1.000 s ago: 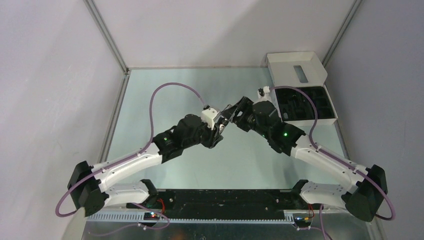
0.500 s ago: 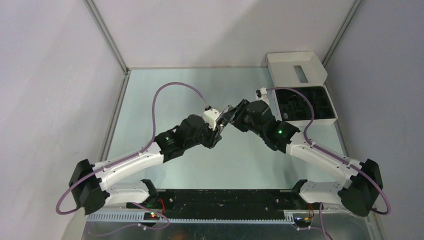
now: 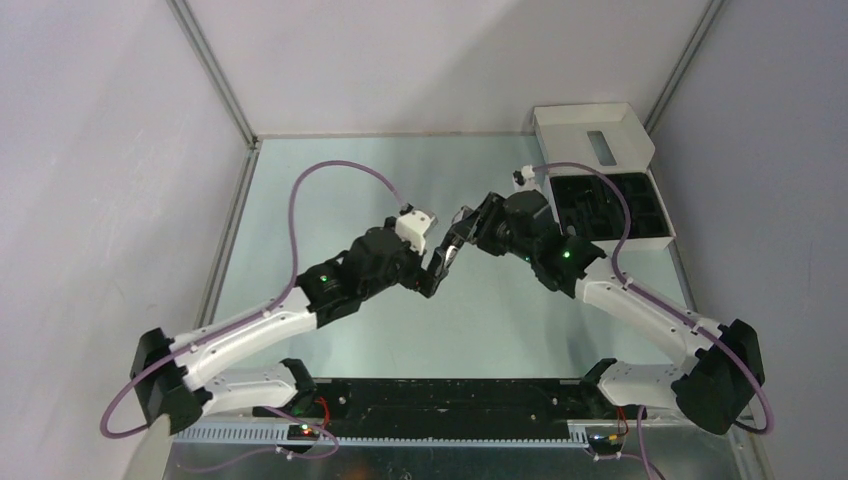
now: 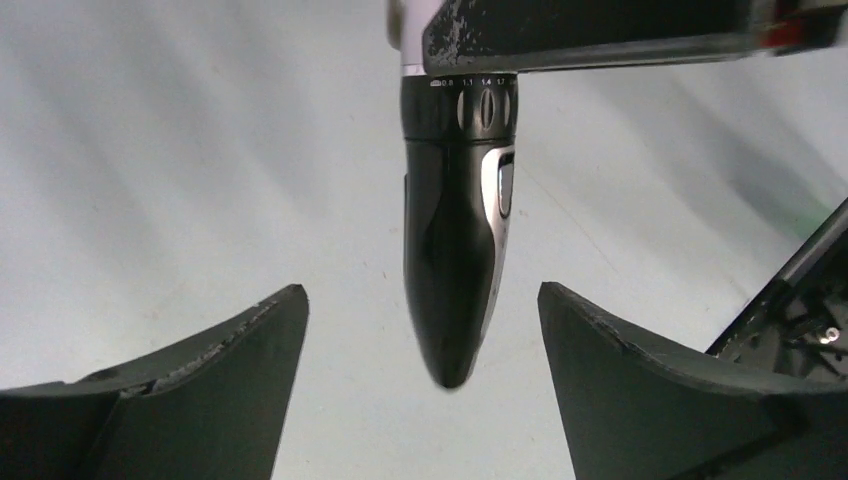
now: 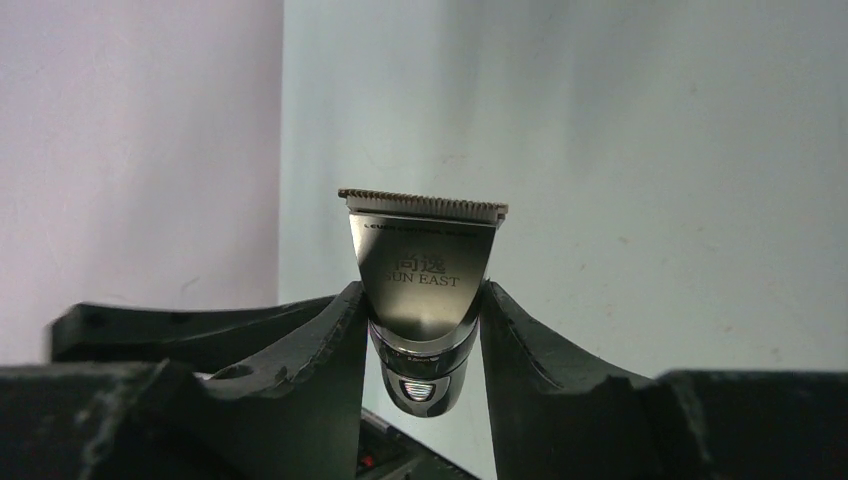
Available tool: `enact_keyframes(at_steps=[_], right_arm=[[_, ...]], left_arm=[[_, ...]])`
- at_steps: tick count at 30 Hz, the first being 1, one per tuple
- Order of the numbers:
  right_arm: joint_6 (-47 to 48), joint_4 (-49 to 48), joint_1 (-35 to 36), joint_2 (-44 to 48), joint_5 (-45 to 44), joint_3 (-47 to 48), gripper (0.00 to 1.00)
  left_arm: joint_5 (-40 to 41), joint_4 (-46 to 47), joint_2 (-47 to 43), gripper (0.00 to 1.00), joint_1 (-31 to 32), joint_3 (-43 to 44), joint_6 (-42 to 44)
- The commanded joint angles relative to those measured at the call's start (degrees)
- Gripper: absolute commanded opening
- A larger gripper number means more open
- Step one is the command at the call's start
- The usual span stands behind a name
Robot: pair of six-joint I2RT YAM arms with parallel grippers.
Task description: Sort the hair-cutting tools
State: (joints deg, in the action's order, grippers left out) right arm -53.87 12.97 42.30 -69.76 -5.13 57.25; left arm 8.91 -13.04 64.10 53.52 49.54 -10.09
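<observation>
The silver-grey and black hair clipper [image 3: 447, 250] hangs above the middle of the table between the two arms. My right gripper [image 3: 463, 226] is shut on its blade end; in the right wrist view the fingers [image 5: 330, 330] press both sides of the metal head [image 5: 425, 265] under the toothed blade. My left gripper [image 4: 420, 290] is open, with the clipper's black rounded tail [image 4: 450, 300] hanging free between its spread fingers [image 4: 250, 350], touching neither. The small black accessories cannot be made out apart from the tray.
A white box [image 3: 590, 125] with an open lid and a black compartment tray [image 3: 640, 215] stands at the far right corner. Purple cables [image 3: 330, 180] loop above both arms. Metal rails border the table on the left and the back.
The right gripper closed on the clipper's head. The left gripper then opened, let go of the clipper's body and drew back a little toward the left.
</observation>
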Motion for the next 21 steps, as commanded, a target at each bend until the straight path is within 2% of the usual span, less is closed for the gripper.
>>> enact_keyframes(at_steps=[1, 2, 6, 11, 15, 21], right_arm=[[6.83, -4.22, -5.21, 1.23, 6.28, 2.36, 0.00], [8.47, -4.25, -6.18, 1.45, 7.66, 2.39, 0.00], [15.85, -1.95, -13.64, 2.79, 10.02, 2.37, 0.00], [29.88, 4.22, -27.13, 3.20, 12.84, 5.78, 0.00], [41.21, 6.68, -34.71, 0.68, 8.51, 10.23, 0.00], [57.26, 8.59, -44.35, -6.92, 7.75, 20.33, 0.00]], left_arm=[[2.22, -2.55, -7.10, 0.94, -1.16, 5.02, -0.53], [2.02, -3.68, -8.09, 0.98, -1.85, 5.89, -0.72], [-1.14, -8.89, -15.94, 1.00, -9.77, 5.69, -2.47], [-2.60, -16.18, -22.28, 1.00, -24.72, 4.28, -2.26], [6.38, -18.89, -25.31, 1.00, -29.46, 2.76, -0.14], [16.50, -10.93, -32.30, 1.00, -33.21, -5.00, -0.29]])
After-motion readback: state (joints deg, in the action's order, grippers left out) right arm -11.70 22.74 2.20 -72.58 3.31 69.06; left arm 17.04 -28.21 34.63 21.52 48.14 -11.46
